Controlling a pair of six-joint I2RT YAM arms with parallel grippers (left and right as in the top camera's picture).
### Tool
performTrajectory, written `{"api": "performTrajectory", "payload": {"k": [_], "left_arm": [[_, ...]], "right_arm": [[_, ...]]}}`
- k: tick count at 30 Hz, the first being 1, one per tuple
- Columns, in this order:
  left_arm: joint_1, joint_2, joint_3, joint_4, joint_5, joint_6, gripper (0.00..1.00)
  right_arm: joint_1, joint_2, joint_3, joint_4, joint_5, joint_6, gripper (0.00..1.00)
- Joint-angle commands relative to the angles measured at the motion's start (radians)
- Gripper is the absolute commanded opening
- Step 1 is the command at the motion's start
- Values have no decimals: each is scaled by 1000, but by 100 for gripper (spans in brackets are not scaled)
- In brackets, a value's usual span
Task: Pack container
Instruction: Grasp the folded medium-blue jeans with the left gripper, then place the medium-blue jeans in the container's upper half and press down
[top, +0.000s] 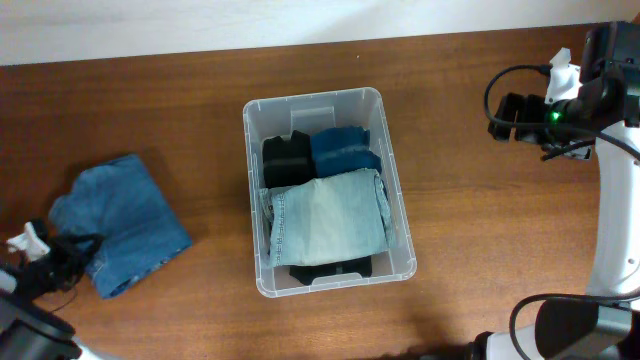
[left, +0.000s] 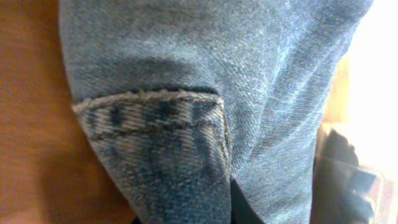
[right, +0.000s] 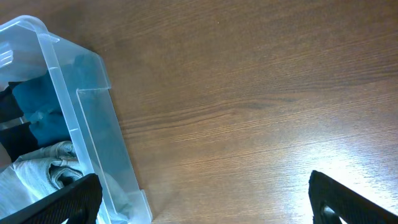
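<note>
the clear plastic container (top: 310, 100) sits mid-surface, between the two sets of jaws and well apart from both. in the right wrist view the container's long wall (right: 93, 124) lies ahead and to the left of the right jaws. inside it, a folded light blue denim garment (top: 325, 215) fills the middle. a black garment (top: 287, 160) and a darker blue denim piece (top: 345, 150) lie side by side at one end, and another black item (top: 330, 270) shows at the opposite end.

the right jaws stand wide apart, holding nothing, over the bare wooden surface (right: 249, 93) beside the container. only their two dark tips show, at the lower corners of the wrist view.

the left jaws are at the edge of the folded blue jeans (top: 125, 225), which lie on the surface away from the container. denim with a stitched hem fills the left wrist view. the dark jaw tips show there at the bottom edge, on the denim, but i cannot tell whether they are apart or together.
</note>
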Motion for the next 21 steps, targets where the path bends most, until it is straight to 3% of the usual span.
{"api": "performTrajectory", "payload": {"k": [1,6,10,16,21], "left_arm": [[-132,-179,-10,-13,125,-10,1],[-304,-446,37,-5,162,-20,1],[-445,-565,151,-4,161,-106,0],[-646,-585,299,19,128,-168,1],[-846,-567,335,84,150,-88,0]], "right_arm": [[-6,-10,-5,3,10,0,98],[-6,-10,-5,3,10,0,98],[-6,-10,-5,3,10,0,98],[-6,-10,-5,3,10,0,98],[-6,-10,-5,3,10,0,98]]}}
